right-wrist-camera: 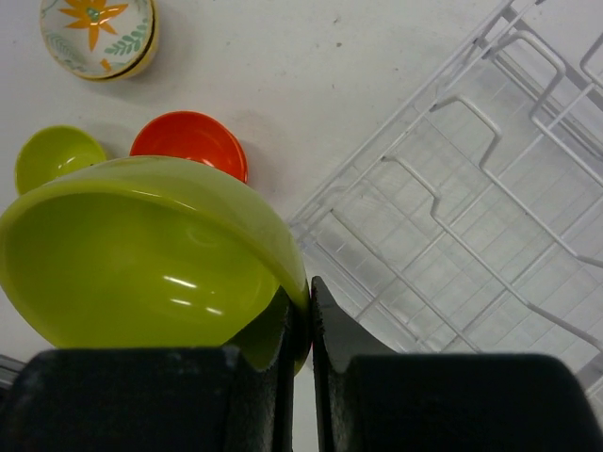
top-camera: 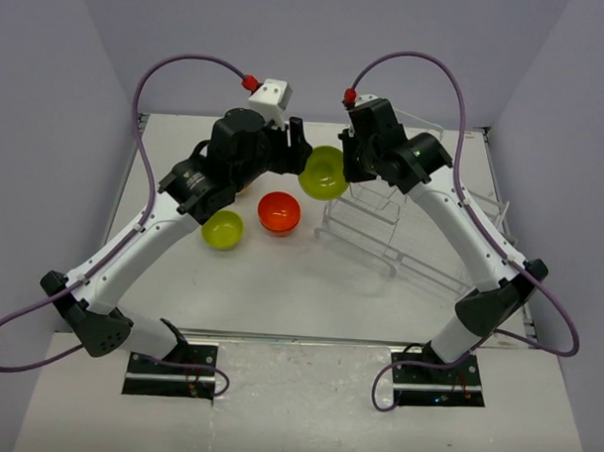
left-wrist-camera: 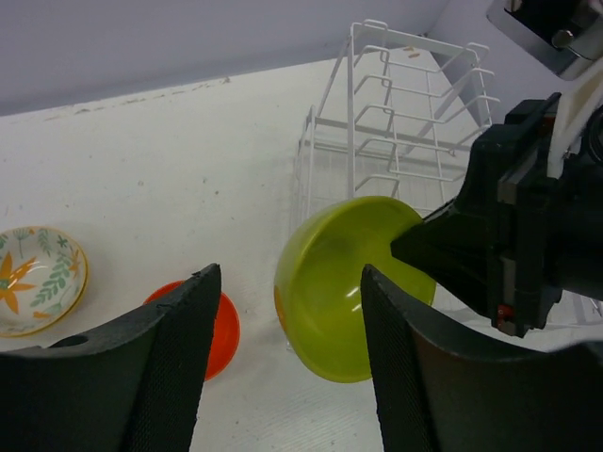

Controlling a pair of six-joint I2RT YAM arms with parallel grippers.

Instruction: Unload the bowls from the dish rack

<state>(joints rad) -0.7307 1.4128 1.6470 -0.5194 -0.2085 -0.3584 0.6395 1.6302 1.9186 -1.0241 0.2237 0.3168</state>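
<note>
1. Right wrist view: the right gripper [right-wrist-camera: 301, 297] has its fingers pinched narrow on the rim of the lime-green bowl [right-wrist-camera: 141, 254]. Both wrist views show the clamp close up.
2. Left wrist view: the left gripper [left-wrist-camera: 289, 273] is spread wide, with one finger at each side of the frame. It is aimed at that bowl and is not touching it.
3. Top view: the held bowl sits between the two grippers, just beside the left end of the dish rack [top-camera: 381, 229] and outside its wires. It looks lifted off the table [top-camera: 309, 296].
4. The held bowl is tipped up on edge. Its open side faces the left gripper, and the rim held by the right gripper is on the rack side.
5. The orange-red bowl [top-camera: 279, 211] stands upright on the table, left of the rack and near the held bowl.
6. The second green bowl [top-camera: 222, 229] stands upright just beside the orange-red one, on the side away from the rack.
7. The cream flowery bowl [left-wrist-camera: 38, 278] is upright and further left. Both wrist views show it, but in the top view the left arm covers it.
8. The rack's upright dividers stand close behind the held bowl in the left wrist view, and the right gripper's body blocks the right side of that view.
</note>
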